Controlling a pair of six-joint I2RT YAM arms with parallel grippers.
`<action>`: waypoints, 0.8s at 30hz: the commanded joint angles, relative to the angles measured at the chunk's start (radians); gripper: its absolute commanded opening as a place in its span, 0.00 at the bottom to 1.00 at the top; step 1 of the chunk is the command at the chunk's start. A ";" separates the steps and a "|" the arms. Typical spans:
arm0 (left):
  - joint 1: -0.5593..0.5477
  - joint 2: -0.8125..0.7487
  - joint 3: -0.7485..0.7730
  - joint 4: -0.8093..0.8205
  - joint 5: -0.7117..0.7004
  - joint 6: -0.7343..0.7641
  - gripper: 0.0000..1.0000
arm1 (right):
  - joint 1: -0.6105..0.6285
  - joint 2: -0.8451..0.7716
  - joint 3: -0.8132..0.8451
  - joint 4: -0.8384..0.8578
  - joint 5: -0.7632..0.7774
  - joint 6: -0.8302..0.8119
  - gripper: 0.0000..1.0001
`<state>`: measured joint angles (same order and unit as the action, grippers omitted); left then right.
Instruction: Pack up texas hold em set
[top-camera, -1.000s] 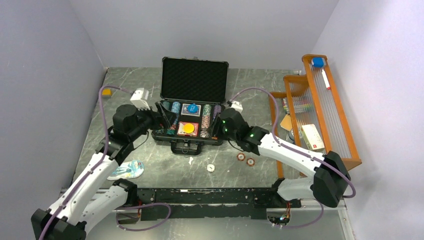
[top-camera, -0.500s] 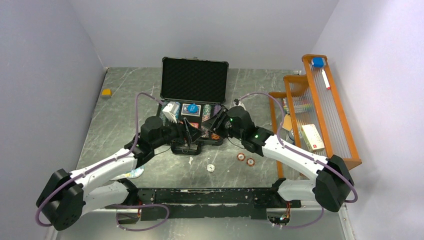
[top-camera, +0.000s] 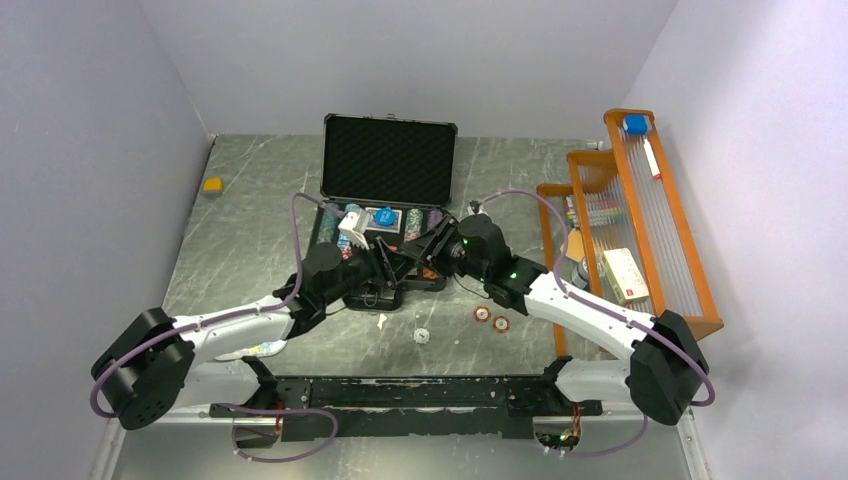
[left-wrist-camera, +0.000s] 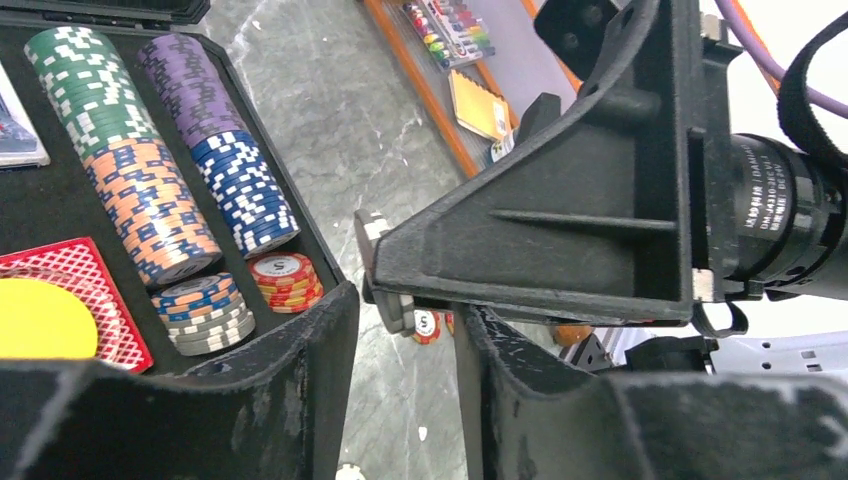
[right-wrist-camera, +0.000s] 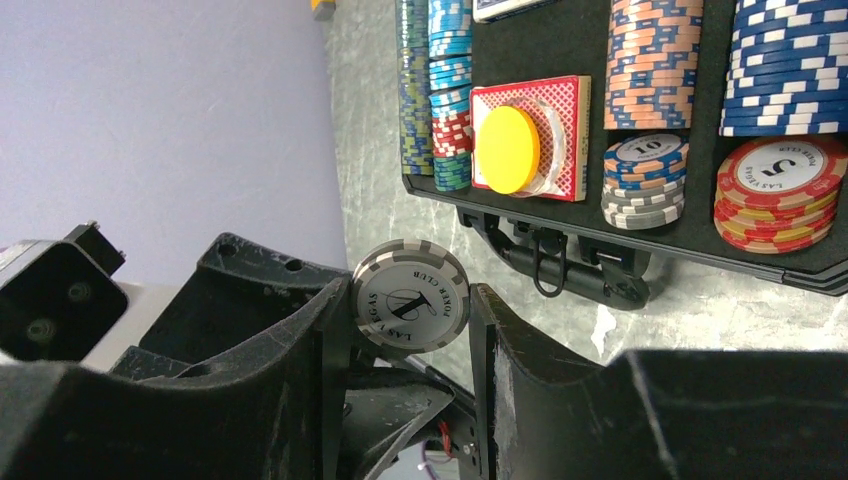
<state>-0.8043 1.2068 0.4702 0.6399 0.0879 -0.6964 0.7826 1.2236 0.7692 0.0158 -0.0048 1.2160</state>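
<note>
Grey-and-white, the striped poker chip (right-wrist-camera: 411, 297) stands on edge between the right gripper's (right-wrist-camera: 410, 312) black fingers, pinched by its rim at opposite edges, its printed face turned to the wrist camera. The left gripper (left-wrist-camera: 405, 322) has its jaws at a narrow gap right at the right gripper's tip. From its own wrist camera the table shows through that gap, and I cannot tell whether its fingers (left-wrist-camera: 300, 345) touch the chip.

From above, both grippers meet over the near edge of the black briefcase (top-camera: 389, 160), which lies open on the grey marble table (top-camera: 250, 200) with its foam-lined lid upright at the back. Inside, rows of chips lie on edge in the foam slots: an orange row (right-wrist-camera: 650, 60) beside a blue-and-white row (right-wrist-camera: 790, 70), with a short grey stack (right-wrist-camera: 645, 165) and a short red stack (right-wrist-camera: 780, 185) at their near ends. A yellow disc (right-wrist-camera: 508, 149) rests on the red card deck (right-wrist-camera: 568, 110); the blue card deck (top-camera: 381, 217) sits farther back.

Two loose chips (top-camera: 491, 318) lie on the table near the right arm, touching or nearly so, and a small white disc (top-camera: 422, 336) lies in front of the case. An orange rack (top-camera: 588, 156) stands along the right wall.
</note>
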 joint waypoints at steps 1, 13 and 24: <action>-0.035 0.004 -0.007 0.117 -0.126 0.005 0.40 | -0.003 -0.016 -0.018 0.032 -0.008 0.028 0.32; -0.039 -0.030 0.073 -0.166 -0.149 0.185 0.07 | -0.078 -0.065 0.001 -0.014 0.005 -0.140 0.84; -0.026 0.090 0.471 -0.965 0.123 0.653 0.07 | -0.356 -0.172 -0.089 -0.076 -0.170 -0.305 0.85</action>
<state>-0.8345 1.2224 0.7975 0.0299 0.0769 -0.2516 0.4816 1.0737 0.7238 -0.0090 -0.1020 0.9859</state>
